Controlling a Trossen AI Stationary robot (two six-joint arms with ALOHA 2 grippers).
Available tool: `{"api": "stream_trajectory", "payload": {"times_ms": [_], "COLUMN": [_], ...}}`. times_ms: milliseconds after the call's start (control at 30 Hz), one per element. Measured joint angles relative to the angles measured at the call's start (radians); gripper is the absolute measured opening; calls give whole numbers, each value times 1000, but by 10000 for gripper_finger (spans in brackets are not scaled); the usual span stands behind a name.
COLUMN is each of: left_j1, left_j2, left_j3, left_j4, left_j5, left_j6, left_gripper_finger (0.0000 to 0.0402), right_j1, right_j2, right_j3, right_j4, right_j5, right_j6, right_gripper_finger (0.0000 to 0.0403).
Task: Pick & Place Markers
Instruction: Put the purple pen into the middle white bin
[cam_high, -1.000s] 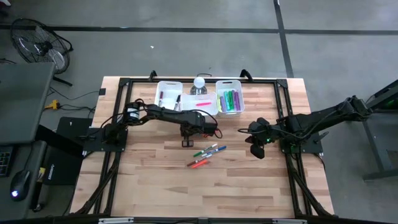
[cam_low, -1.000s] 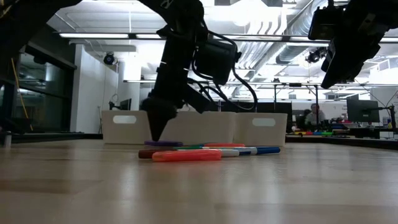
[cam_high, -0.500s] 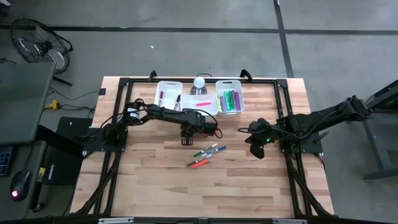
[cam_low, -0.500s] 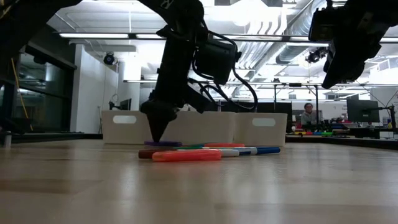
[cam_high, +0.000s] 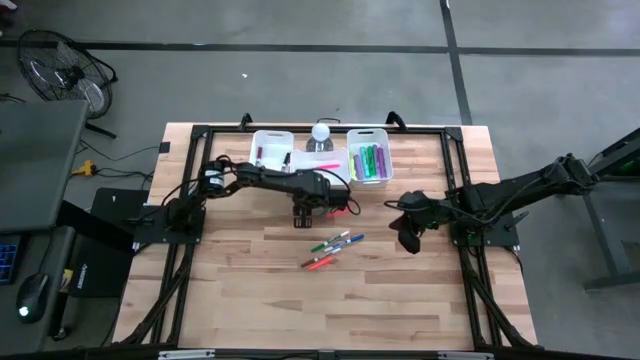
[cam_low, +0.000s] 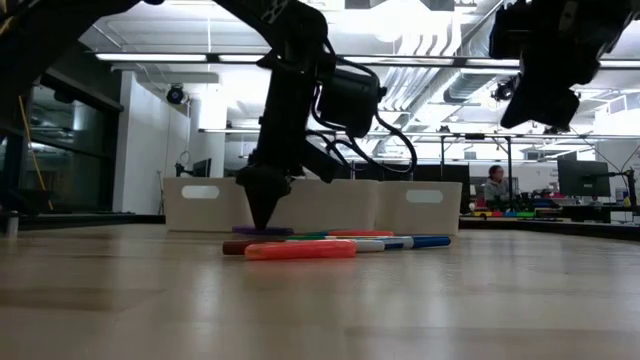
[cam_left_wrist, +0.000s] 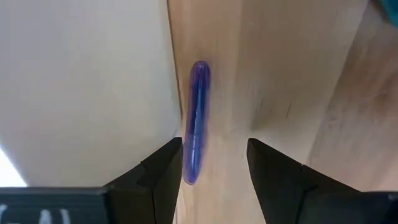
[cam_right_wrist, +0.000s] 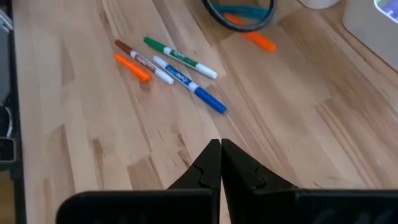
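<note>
The left gripper (cam_left_wrist: 214, 163) stands released over a slim purple plastic marker (cam_left_wrist: 195, 121) on the wooden table (cam_high: 400, 290). At three o'clock, the right gripper (cam_right_wrist: 221, 163) hangs clenched, holding nothing.

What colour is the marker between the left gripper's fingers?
Purple. The marker lies on the table between the open fingers of the left gripper, clearest in the left wrist view.

Even, bright overhead light falls on the table (cam_high: 250, 290) in the high view, with only short soft shadows. In the low view, ceiling strip lights (cam_low: 180, 57) glare behind the arms, which show as near-black silhouettes, and the nearest wood is out of focus. In the left wrist view the purple marker (cam_left_wrist: 196, 118) is slightly soft.
</note>
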Motion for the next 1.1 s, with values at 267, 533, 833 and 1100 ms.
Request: {"api": "stream_trajectory", "payload": {"times_ms": [267,533,833,1100], "left_j1": [28,34,34,34], "left_j2": [0,-2,2,2], "left_j3": [0,2,-1,-1], "left_j4": [21,14,62,55], "left_j5": [7,69,41,-25], "left_j6": [81,125,114,104], "left_gripper_finger": [176,176,176,176], "right_j1": [0,0,0,0], "right_j2": [0,0,0,0], "right_j3": [0,0,0,0], "right_j4": [35,63,63,63], "right_j5": [-4,-2,-2,-1], "right_j6": [27,50,53,76], "right_gripper_finger": [0,0,0,0]}}
